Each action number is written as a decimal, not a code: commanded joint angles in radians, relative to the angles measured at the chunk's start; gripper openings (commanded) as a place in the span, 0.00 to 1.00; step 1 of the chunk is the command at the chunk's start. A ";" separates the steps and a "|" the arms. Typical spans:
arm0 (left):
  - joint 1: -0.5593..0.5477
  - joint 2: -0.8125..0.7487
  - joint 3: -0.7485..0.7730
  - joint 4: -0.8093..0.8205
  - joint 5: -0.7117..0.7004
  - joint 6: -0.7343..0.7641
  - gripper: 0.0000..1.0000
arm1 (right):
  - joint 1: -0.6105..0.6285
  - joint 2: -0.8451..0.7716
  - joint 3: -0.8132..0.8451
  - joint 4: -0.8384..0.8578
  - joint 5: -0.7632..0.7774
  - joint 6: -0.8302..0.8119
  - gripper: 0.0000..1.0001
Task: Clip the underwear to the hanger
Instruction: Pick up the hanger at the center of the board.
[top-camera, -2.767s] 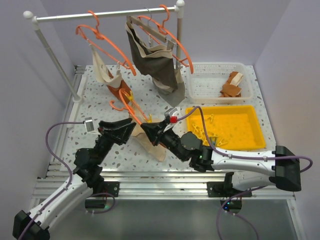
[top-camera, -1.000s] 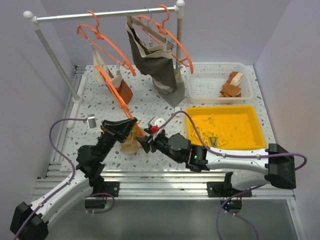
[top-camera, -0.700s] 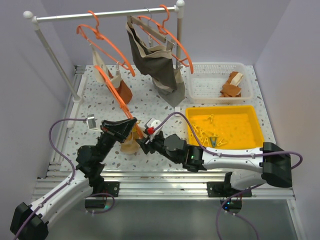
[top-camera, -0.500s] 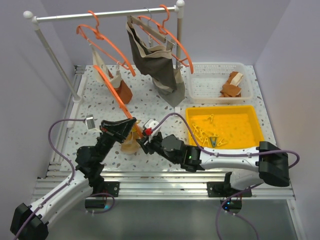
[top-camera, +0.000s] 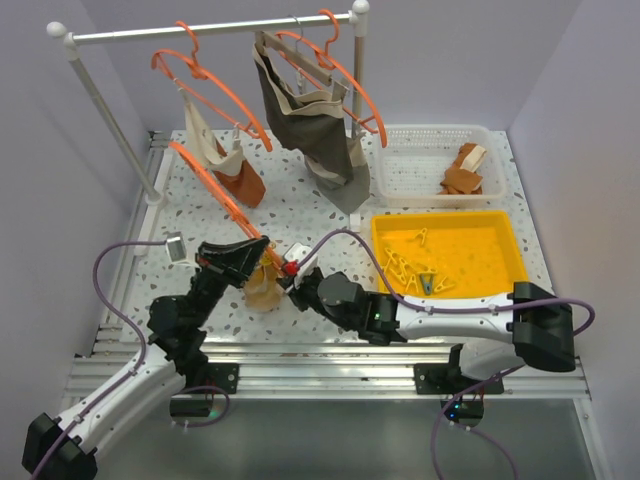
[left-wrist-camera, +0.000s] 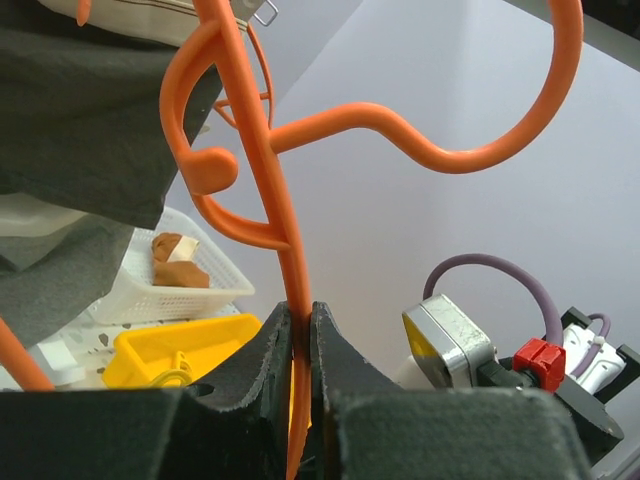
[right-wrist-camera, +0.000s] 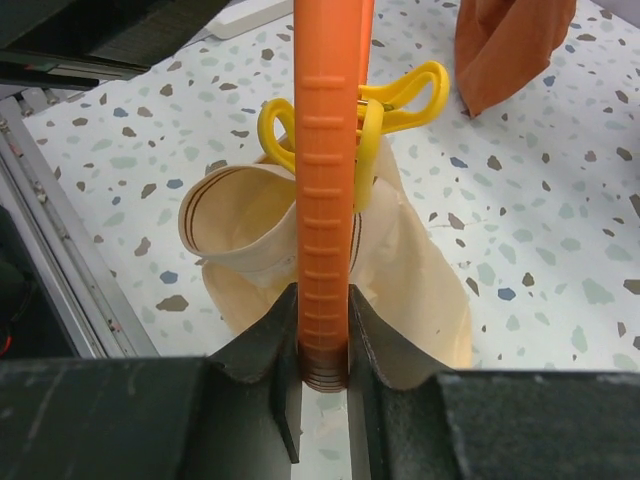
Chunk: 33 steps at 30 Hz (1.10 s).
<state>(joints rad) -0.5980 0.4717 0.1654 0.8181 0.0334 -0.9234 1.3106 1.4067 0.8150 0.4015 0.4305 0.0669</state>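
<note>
Fingers (left-wrist-camera: 262, 362) of the left gripper (left-wrist-camera: 298, 335) are pressing together on the thin bright orange clothes hanger (left-wrist-camera: 268, 190), pinching its slim rod at the bottom centre of the left wrist view. That rod is rising straight out of the jaws and is branching into a curled hook sweeping toward the upper right. Right gripper (right-wrist-camera: 323, 335) fingers (right-wrist-camera: 272, 352) are clamping the same hanger on a ribbed orange bar that is running vertically through the middle of the right wrist view. The pale cream-beige soft cloth underwear (right-wrist-camera: 405, 275) is hanging bunched above the speckled terrazzo tabletop (right-wrist-camera: 570, 230) behind and below that bar, its banded opening curling out to the left. A yellow plastic clothespin (right-wrist-camera: 400, 95) is sitting against the bar near the top centre, touching the upper edge of the underwear; whether it is biting both cloth and bar, cannot tell. A small rust-orange cloth (right-wrist-camera: 510, 40) is hanging in the upper right corner of that view. Overhead, both grippers are meeting left of centre in the lower half of the frame, with the hanger slanting up and left from them and the underwear hanging just below where they meet. A yellow plastic tray (top-camera: 470, 245) is holding loose clips at right middle, and a white mesh basket (top-camera: 420, 165) is sitting above it. A dark grey-brown garment (top-camera: 310, 115) is hanging from the white rail (top-camera: 200, 31) at top centre.
</note>
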 joint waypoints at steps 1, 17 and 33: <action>-0.002 -0.024 -0.003 -0.022 -0.030 0.037 0.12 | -0.002 -0.090 0.068 -0.093 0.094 0.016 0.00; -0.002 0.027 0.052 -0.174 -0.075 0.143 0.59 | -0.002 -0.133 0.351 -0.651 0.268 0.106 0.00; -0.002 0.001 0.065 -0.249 -0.194 0.244 0.60 | -0.001 -0.143 0.400 -0.954 0.248 0.254 0.00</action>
<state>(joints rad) -0.5987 0.4618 0.1974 0.5728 -0.1272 -0.7254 1.3087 1.2858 1.1744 -0.4713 0.6750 0.2691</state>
